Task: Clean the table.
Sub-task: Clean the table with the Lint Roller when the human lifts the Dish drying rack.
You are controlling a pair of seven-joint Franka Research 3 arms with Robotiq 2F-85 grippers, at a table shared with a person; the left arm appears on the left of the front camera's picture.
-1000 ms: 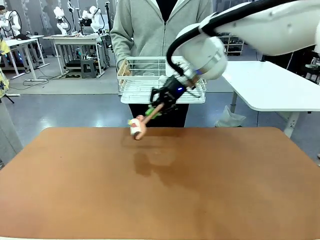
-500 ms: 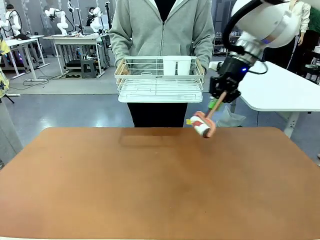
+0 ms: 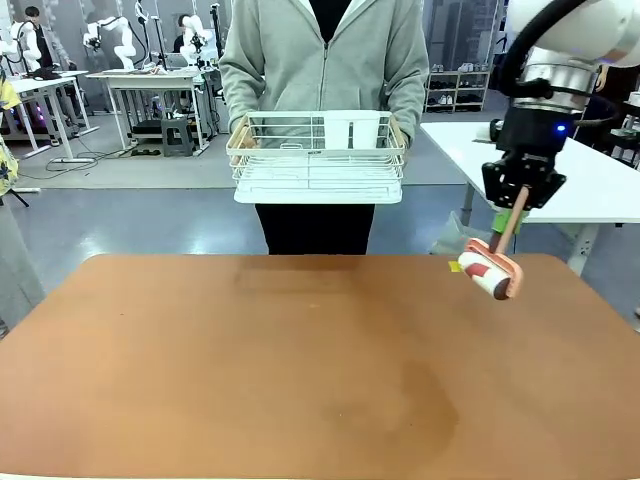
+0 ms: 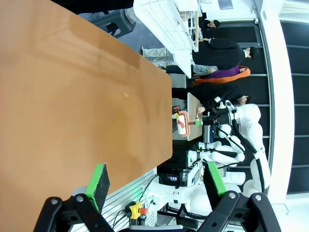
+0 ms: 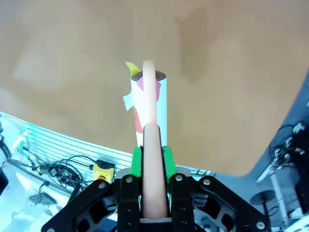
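The right gripper [image 3: 516,203] clenches the pink handle of a lint roller [image 3: 489,273] held at the far right corner of the table [image 3: 300,360], while the left gripper [image 4: 157,176] hovers released over a table edge.

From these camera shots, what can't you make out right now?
- Front view: whether the lint roller in the right gripper touches the table; the angle hides any gap.
- Right wrist view: the roller's red marking, blurred and partly behind its handle.
- Front view: most of the person's hands, behind the wire rack.
- Front view: what the rack's white cups hold; their walls hide it.
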